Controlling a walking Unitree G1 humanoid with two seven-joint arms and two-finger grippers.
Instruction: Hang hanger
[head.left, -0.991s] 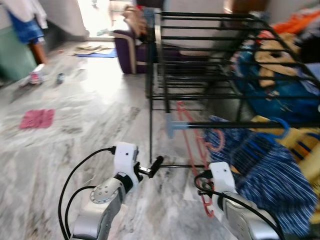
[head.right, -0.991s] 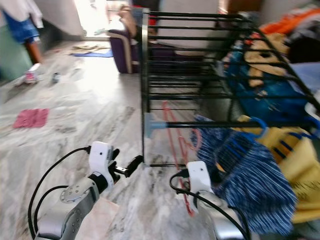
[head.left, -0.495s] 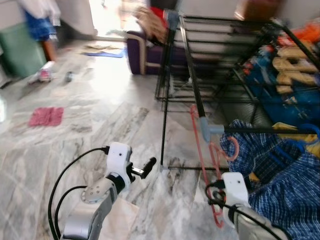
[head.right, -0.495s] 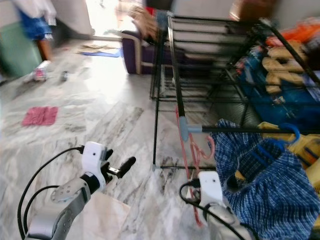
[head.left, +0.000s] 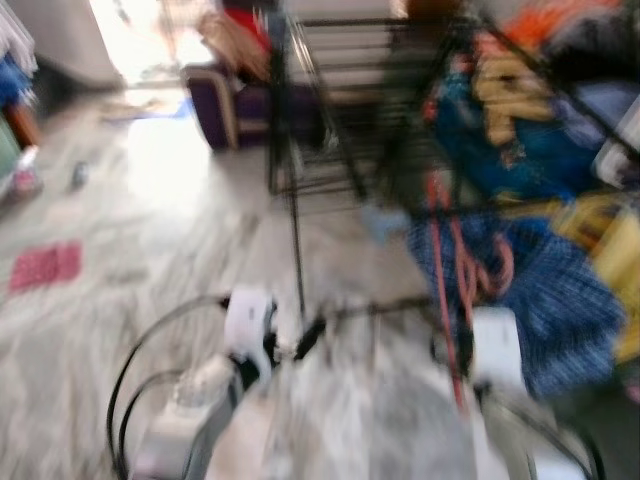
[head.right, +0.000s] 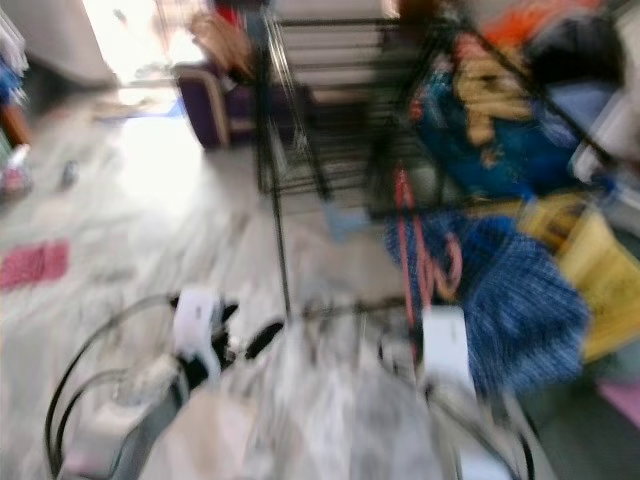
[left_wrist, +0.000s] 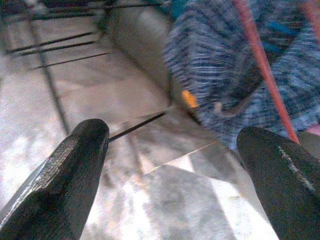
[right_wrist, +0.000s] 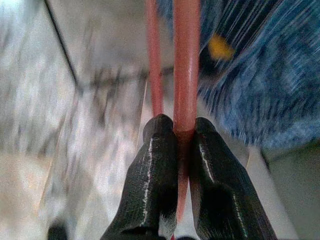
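A marble floor (head.left: 120, 300) spreads out, blurred, beneath a black drying rack (head.left: 330, 110) draped with a blue checked garment (head.left: 545, 290). The red hanger (head.left: 448, 270) stands upright just beside that garment, near the rack's rail. The right gripper (right_wrist: 175, 145) pinches the hanger's lower bar. The left gripper (left_wrist: 175, 165) hangs spread wide above the floor.
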